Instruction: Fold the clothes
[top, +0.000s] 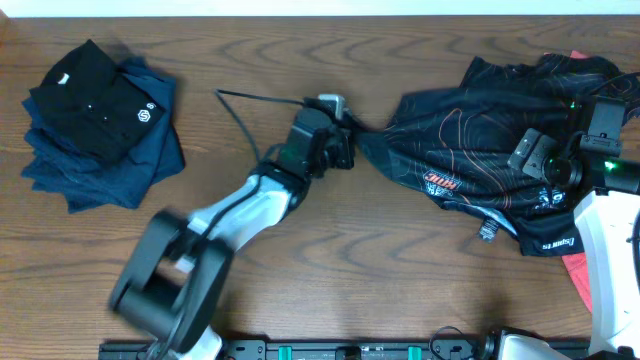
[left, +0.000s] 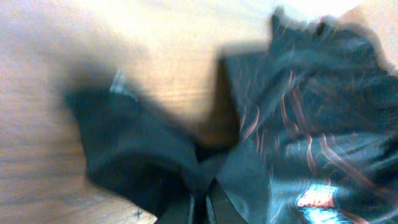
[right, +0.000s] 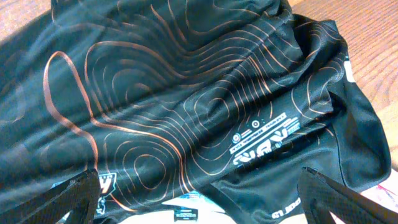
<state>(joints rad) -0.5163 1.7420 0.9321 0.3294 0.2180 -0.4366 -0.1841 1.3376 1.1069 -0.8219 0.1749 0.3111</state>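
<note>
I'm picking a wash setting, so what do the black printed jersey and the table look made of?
The jersey: probably a thin synthetic sports knit, with a faint sheen, soft folds and printed contour lines. The table: wood or wood-look laminate, matte brown with visible grain; cannot tell which.

Black contour-print jersey (top: 480, 130) — crumpled, table's right side.

My left fingers (top: 348, 135) are pinched shut on the left edge of the black jersey (top: 470, 120), which lies crumpled on the worktop (top: 400, 280). My right fingers (top: 528, 152) hang spread above its right side. A black polo (top: 90, 100) tops the folded stack (top: 120, 175) at far left.
</note>
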